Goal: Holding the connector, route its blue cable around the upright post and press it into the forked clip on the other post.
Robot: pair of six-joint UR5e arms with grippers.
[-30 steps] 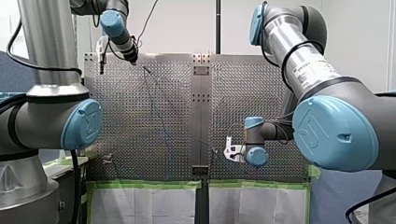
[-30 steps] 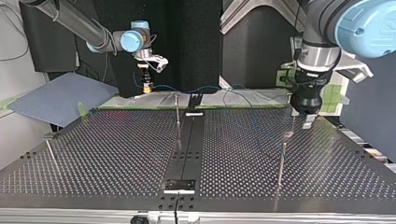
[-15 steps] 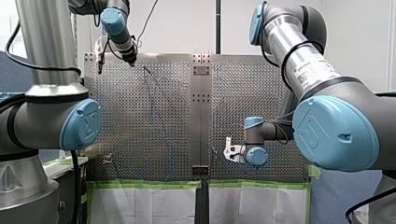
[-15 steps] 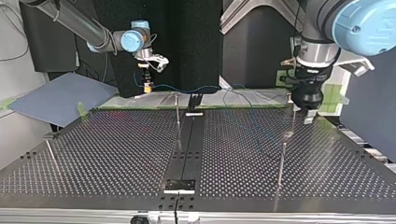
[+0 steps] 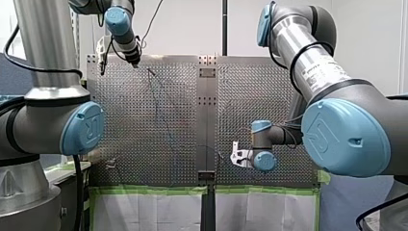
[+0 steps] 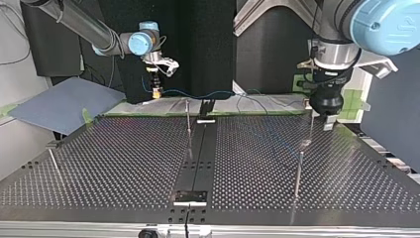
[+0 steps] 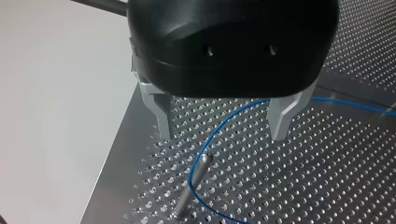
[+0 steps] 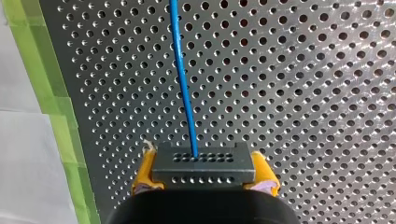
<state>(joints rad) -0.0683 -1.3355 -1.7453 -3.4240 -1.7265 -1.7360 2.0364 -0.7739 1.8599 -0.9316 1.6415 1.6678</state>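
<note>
Left gripper (image 7: 222, 122) is seen spread wide, metal fingers (image 7: 161, 112) well apart, nothing gripped. The blue cable (image 7: 219, 132) is passed through the gap between the fingers, lower than the tips; contact with either finger cannot be told. Just ahead of the fingertips, a thin upright post (image 7: 191, 186) is set in the perforated table (image 7: 327, 177). The cable is curved around that post, touching or just beside it. The post's tip is rounded.

Right gripper (image 8: 204, 173) is clamped on the dark connector (image 8: 203, 158), which is held between the yellow pads (image 8: 144, 169), one at each side. The cable is seen leaving the connector's face and is run straight ahead of this gripper, above the table. Green tape (image 8: 51, 107) is laid along the table edge, beside the gripper.
</note>
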